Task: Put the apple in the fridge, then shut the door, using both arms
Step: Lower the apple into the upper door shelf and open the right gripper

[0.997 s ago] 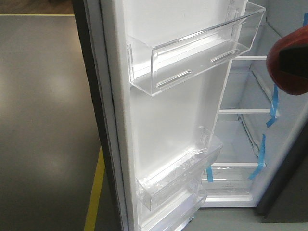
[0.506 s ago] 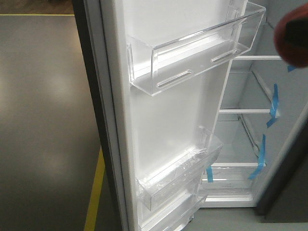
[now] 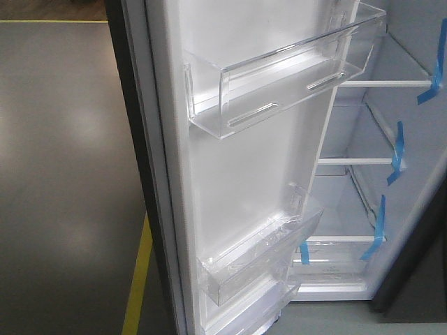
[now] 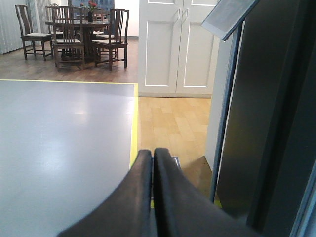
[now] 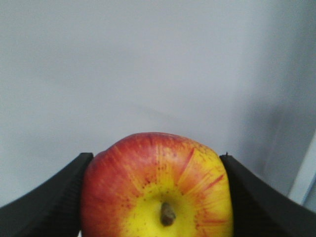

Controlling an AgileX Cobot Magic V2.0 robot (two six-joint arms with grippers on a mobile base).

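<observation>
Right gripper [image 5: 155,159] clamping apple [image 5: 157,190], perhaps inside fridge [image 3: 418,183], left gripper [image 4: 152,154] pinched together

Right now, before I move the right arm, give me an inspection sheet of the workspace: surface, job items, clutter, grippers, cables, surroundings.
Surface: glass shelves in the fridge, marked with blue tape; nothing seen on their visible parts.
Job's things: apple in the right gripper, stem dimple toward the wrist camera; door open, nothing seen in its clear bins.
Clutter: nothing seen.
Grippers: right shut on the apple; left gripper shut, holding nothing, apparently beside the door's dark outside.
Cables: nothing seen.
Surroundings: grey floor with yellow line; dining table and chairs and white cabinet beyond.
</observation>
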